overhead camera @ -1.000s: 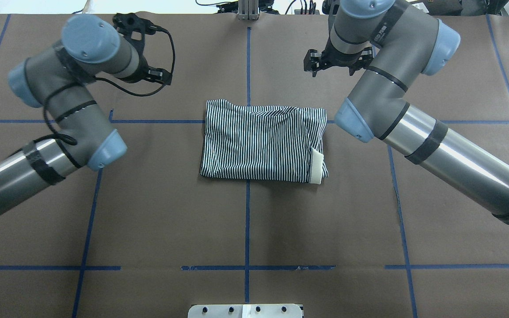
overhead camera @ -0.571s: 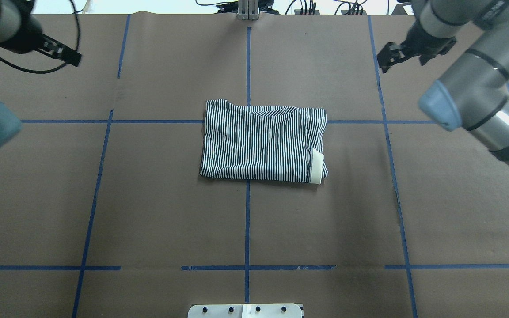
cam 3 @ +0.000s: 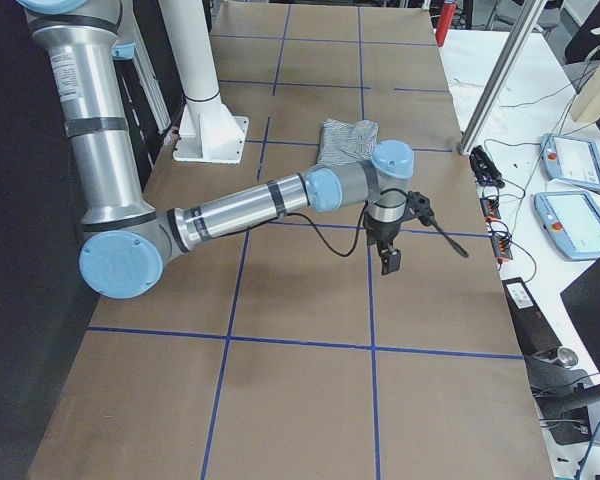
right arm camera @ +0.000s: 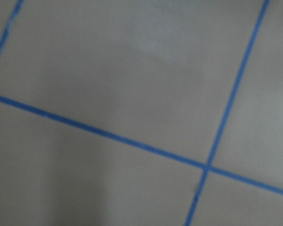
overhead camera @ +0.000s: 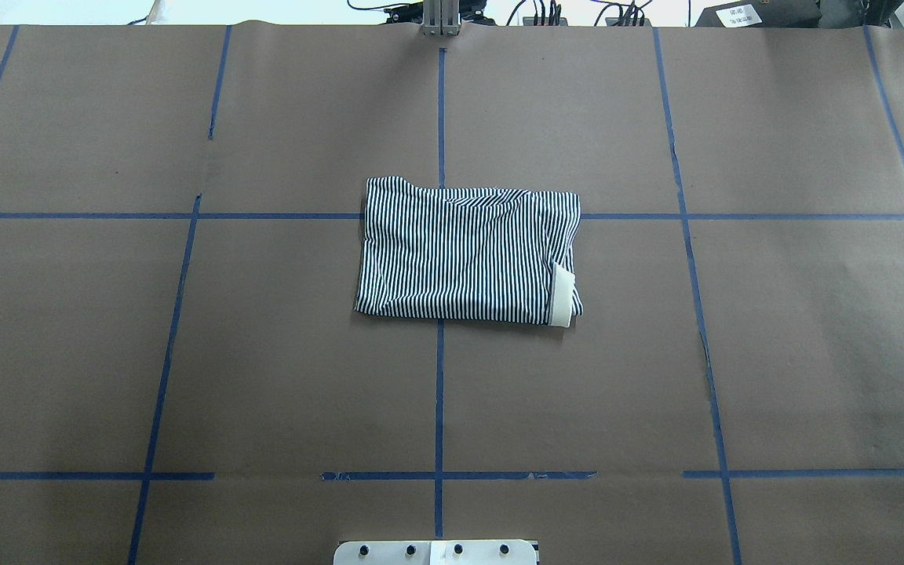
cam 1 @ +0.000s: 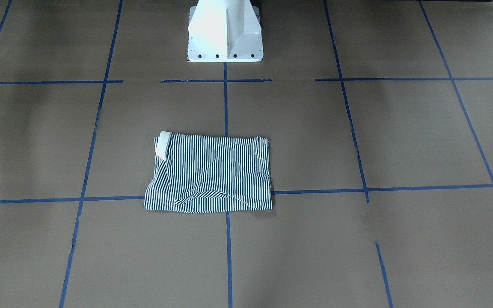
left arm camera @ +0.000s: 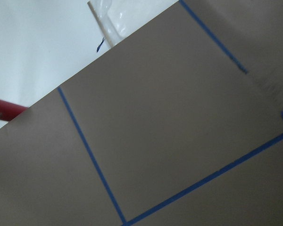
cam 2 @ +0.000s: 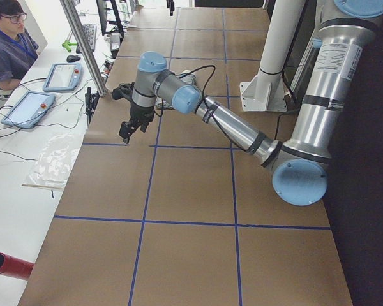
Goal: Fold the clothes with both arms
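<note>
In the overhead view, the white metal pedestal base (overhead camera: 436, 552) sits at the bottom centre of the frame, on the brown paper-covered worktop (overhead camera: 264, 377) crossed by blue tape lines. Further in, at the frame's centre, the navy-and-white striped polo shirt (overhead camera: 468, 255) lies as a compact rectangle. It is folded several layers thick, with a strip of its white collar (overhead camera: 563, 297) showing at the lower right corner. The folding looks essentially done; at most a little squaring of the rumpled far edge is left. Neither arm touches the shirt. In the left side view, the grey tube left arm (cam 2: 230, 124) reaches to the upper left, its black left gripper (cam 2: 129, 131) hanging above bare paper. In the right side view, the right arm (cam 3: 250, 205) holds its right gripper (cam 3: 390, 258) above the paper, well apart from the shirt. Both grippers are open. No chest logo shows, and the sticker on the left arm is too small to read.
</note>
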{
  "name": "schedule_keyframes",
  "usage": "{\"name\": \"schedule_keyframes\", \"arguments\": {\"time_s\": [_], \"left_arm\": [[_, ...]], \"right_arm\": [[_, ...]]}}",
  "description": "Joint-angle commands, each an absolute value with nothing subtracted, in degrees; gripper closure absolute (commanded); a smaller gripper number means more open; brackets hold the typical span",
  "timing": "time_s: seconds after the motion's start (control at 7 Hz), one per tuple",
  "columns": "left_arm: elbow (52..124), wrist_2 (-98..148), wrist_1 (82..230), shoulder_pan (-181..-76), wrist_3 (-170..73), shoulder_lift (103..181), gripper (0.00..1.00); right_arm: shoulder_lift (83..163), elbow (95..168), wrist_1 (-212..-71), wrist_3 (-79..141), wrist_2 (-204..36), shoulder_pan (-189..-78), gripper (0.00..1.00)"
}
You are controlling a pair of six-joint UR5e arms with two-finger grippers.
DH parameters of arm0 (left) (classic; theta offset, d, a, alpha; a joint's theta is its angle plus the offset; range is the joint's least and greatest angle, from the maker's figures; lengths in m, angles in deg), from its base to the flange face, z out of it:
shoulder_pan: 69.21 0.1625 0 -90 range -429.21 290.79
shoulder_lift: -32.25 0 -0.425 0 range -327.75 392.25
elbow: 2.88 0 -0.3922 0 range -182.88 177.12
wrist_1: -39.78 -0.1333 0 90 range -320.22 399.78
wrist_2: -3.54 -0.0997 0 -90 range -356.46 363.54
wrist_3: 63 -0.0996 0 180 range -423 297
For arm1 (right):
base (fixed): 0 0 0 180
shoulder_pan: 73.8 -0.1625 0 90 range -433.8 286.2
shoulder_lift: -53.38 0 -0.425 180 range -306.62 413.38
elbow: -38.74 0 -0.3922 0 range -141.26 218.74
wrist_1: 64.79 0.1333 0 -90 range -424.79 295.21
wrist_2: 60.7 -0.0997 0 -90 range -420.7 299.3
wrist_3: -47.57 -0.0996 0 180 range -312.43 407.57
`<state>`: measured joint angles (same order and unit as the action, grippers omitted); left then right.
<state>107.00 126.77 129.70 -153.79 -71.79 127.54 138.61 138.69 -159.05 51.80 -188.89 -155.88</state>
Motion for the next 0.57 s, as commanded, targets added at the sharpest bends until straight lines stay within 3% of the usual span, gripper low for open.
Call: {"name": "schedule_keyframes", "arguments": {"time_s": [0.0,0.43], "left_arm": [[102.37,129.57,130.04,-156.57,-73.02,120.94,0.00],[93.04,137.94,130.22,-162.54,-73.63,116.83,0.00]], "right_arm": [[152.20,138.41,-156.12,54.07,-189.11,-159.32,0.00],[156.56,138.58,-156.89,53.99,-191.90,-164.76,0.00]]}}
